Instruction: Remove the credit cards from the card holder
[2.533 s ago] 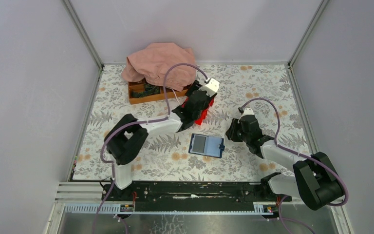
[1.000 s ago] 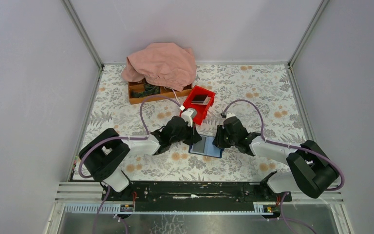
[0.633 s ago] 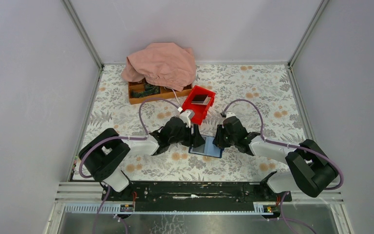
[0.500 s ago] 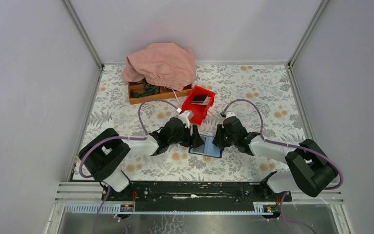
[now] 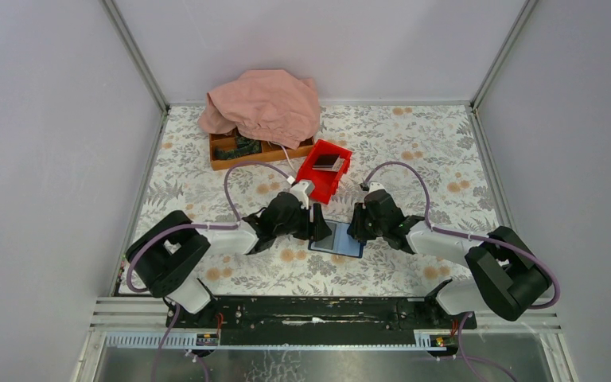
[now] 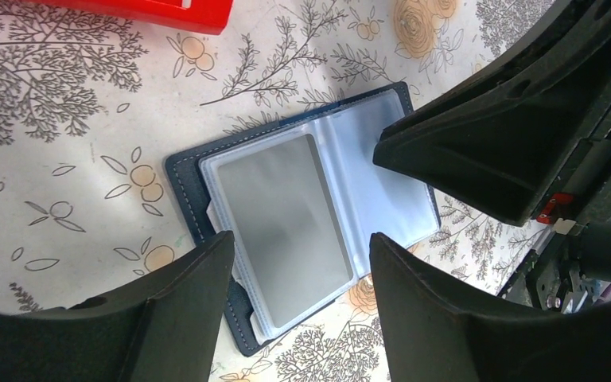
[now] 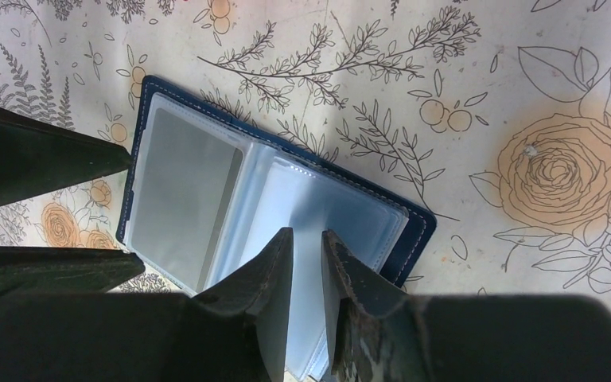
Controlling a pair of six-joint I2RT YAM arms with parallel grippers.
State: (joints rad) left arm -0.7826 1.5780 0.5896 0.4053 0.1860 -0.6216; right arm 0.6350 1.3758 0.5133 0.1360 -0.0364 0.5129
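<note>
The card holder (image 5: 339, 239) lies open and flat on the flowered table, with clear sleeves inside dark blue edges (image 6: 184, 171). A light grey credit card (image 6: 282, 215) sits in its left sleeve. My left gripper (image 6: 301, 239) hovers open over that left half, one finger on each side of the card. My right gripper (image 7: 306, 235) is down on the right half (image 7: 350, 207). Its jaws stand a narrow gap apart with the clear sleeve seen between them. Seen from above, the two grippers (image 5: 318, 229) (image 5: 359, 228) meet over the holder from left and right.
A red bin (image 5: 318, 177) stands just behind the holder, with a dark card (image 5: 326, 161) in it. Farther back are a wooden tray (image 5: 224, 157) of small parts and a pink cloth (image 5: 262, 103) draped over it. Walls close in the table on three sides.
My left gripper was shut at the holder's left edge a second ago and now stands open over the left half. The right gripper and the holder have hardly moved.
</note>
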